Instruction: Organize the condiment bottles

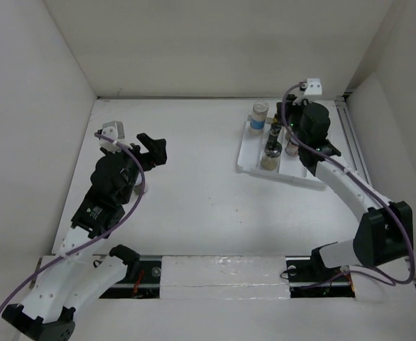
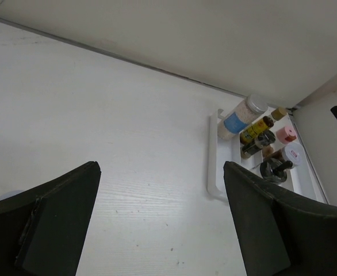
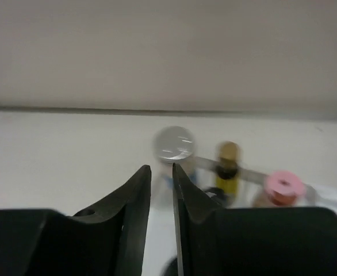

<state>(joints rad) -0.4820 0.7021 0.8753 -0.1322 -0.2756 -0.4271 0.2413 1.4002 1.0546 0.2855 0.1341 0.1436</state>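
Plainly the right tool (image 3: 161, 172), jaws almost together on nothing, hangs nearest the condiment bottles (image 3: 228, 164), which stand upright just ahead of its tips in the white tray (image 1: 245, 158) at the desk's (image 1: 194, 192) far right, while the left tool (image 2: 160, 167), jaws apart and empty, sits well apart.

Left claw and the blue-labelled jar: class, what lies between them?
Only bare table and the tray's rim separate left claw and jar, seen in the top view.

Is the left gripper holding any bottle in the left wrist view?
No, the left gripper stands open and empty, and the bottles sit apart from it in the white tray.
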